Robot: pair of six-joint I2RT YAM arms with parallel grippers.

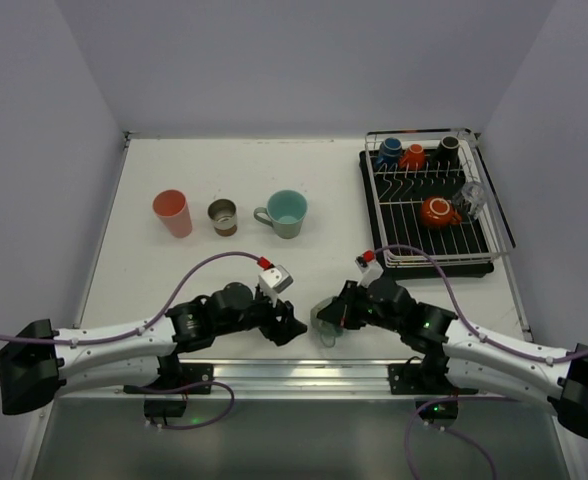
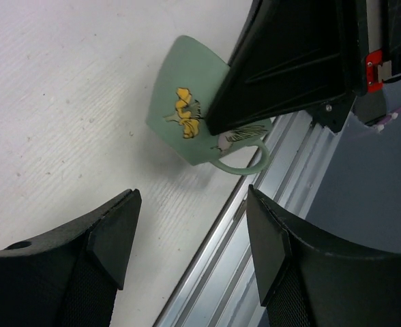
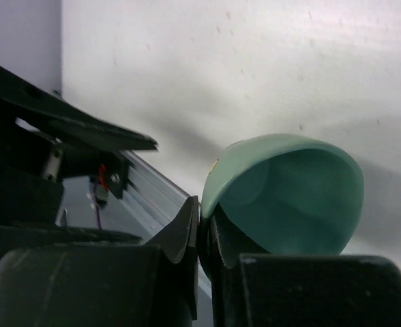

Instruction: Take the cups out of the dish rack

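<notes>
Ideally the right gripper [image 1: 336,316], clamped on the rim of the small teal cup [image 3: 289,191], sets it down level, clear of the open left gripper [image 2: 194,231]

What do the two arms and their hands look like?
The left arm and right arm have white links, black joints and black bases. A purple cable loops to each wrist's white block with a red tab. The left hand and right hand are black, with two wedge-shaped fingers each.
</notes>
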